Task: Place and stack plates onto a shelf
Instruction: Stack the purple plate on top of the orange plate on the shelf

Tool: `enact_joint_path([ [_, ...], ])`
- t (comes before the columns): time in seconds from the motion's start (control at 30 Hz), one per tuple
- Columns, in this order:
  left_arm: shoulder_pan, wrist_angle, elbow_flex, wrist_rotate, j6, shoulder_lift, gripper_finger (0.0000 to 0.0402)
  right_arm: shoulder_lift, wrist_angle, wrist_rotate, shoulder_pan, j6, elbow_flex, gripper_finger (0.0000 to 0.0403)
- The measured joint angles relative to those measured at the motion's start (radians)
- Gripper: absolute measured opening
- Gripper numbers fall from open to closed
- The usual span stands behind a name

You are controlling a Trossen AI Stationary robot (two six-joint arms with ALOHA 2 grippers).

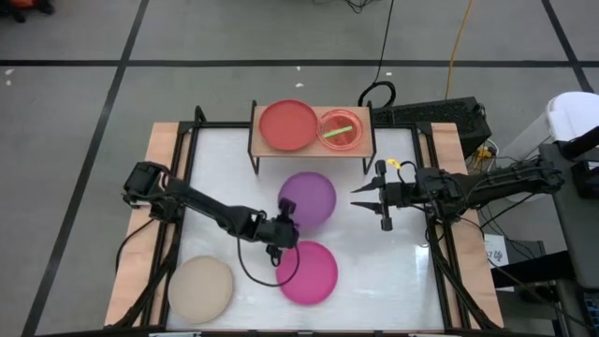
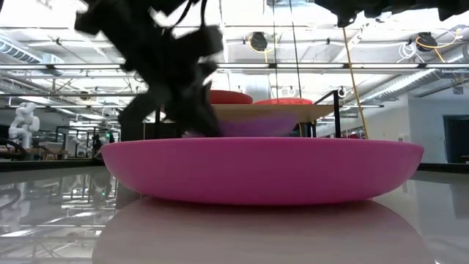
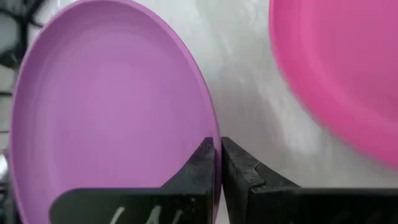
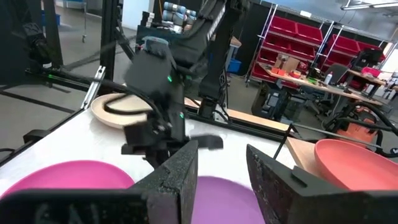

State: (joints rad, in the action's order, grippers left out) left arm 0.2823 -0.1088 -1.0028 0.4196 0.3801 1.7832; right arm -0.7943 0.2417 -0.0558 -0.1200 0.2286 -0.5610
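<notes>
The light-wood shelf stands at the table's far side. On it lie a red plate and a small stack topped by a translucent pink plate, with green showing through. The purple plate is mid-table, the magenta plate nearer, and the beige plate at the near left. My left gripper is shut on the purple plate's near-left rim. My right gripper is open and hovers just right of the purple plate. No orange plate is in sight. My left gripper pinches the purple plate's rim on its near-left side, one finger over the inner face and the other outside the edge. The fingers slant down from the left. In the low view the plate shows above the magenta plate's rim.
The magenta plate lies close beside the left gripper and fills the low view. Raised black bars run along the table's left and right sides. Bare white table lies left of the purple plate. The shelf's surface is mostly covered.
</notes>
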Motion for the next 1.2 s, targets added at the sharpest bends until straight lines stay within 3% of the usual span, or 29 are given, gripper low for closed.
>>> enact_joint_path([
  [0.27, 0.016, -0.487, -0.363, 0.276, 0.146, -0.001, 0.0011, 0.017, 0.0, 0.0, 0.0, 0.0, 0.0, 0.0118],
  [0.5, -0.167, -0.69, -0.535, 0.292, 0.258, -0.002, 0.0011, 0.03, -0.021, 0.004, 0.0, 0.0, 0.0, 0.0118],
  [0.73, -0.404, -0.724, -0.561, 0.165, 0.28, -0.054, 0.002, 0.059, -0.07, 0.005, 0.0, -0.007, 0.0, 0.0118],
  [0.9, -0.522, -0.689, -0.563, -0.069, 0.166, -0.12, 0.002, 0.074, -0.078, 0.005, 0.0, -0.003, 0.0, 0.0118],
  [1.03, -0.565, -0.678, -0.563, -0.222, 0.107, -0.128, 0.0022, 0.079, -0.084, 0.005, 0.0, 0.0, 0.0, 0.0118],
  [1.2, -0.567, -0.68, -0.563, -0.236, 0.083, -0.128, 0.0037, 0.082, -0.089, 0.004, 0.0, -0.007, 0.0, 0.0118],
])
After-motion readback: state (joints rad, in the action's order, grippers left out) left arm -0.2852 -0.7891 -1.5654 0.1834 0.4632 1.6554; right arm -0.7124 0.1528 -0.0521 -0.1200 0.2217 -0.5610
